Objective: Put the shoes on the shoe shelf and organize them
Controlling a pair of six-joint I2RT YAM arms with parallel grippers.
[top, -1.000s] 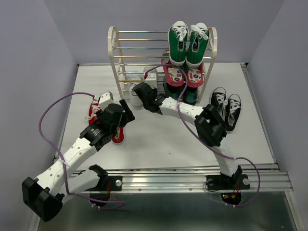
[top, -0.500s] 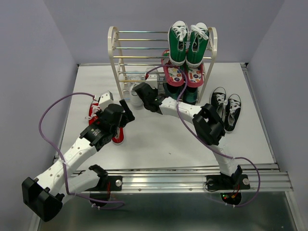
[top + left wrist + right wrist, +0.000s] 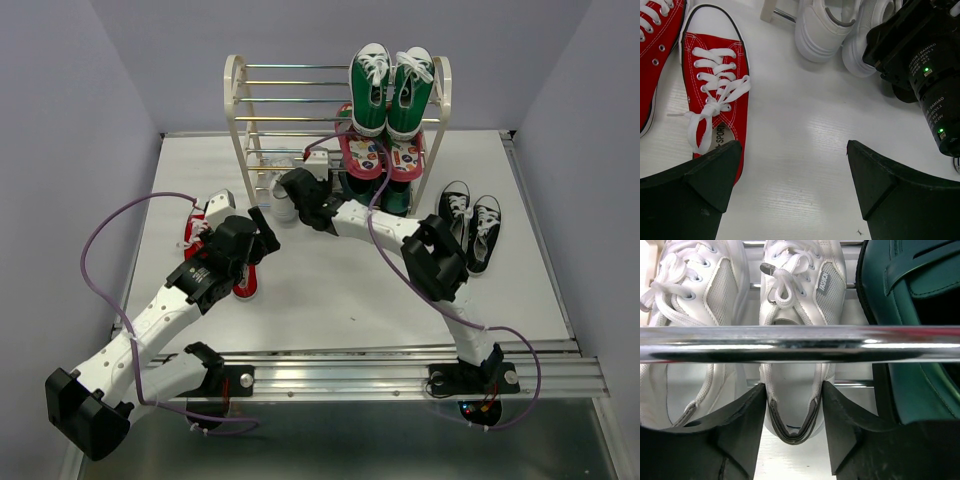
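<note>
The shoe shelf (image 3: 234, 100) stands at the back of the table. My right gripper (image 3: 295, 190) reaches under its lowest rod (image 3: 800, 342) and is opening at the heel of a white sneaker (image 3: 795, 300), which points into the shelf. The second white sneaker (image 3: 685, 315) lies just left of it. My left gripper (image 3: 792, 150) is open and empty above the table, beside a red sneaker (image 3: 715, 95); its partner (image 3: 655, 50) lies to the left. The white pair also shows in the left wrist view (image 3: 822, 25). The black sneakers (image 3: 470, 225) sit on the table right of the shelf.
Green high-tops (image 3: 390, 90) stand on the shelf's top right, with pink patterned flip-flops (image 3: 385, 155) on a tier below. A green shoe (image 3: 912, 315) lies right of the white sneaker at my right gripper. The right arm's wrist (image 3: 925, 75) is close to my left gripper.
My right gripper has edged a little farther toward the shelf. The left arm has not moved.
</note>
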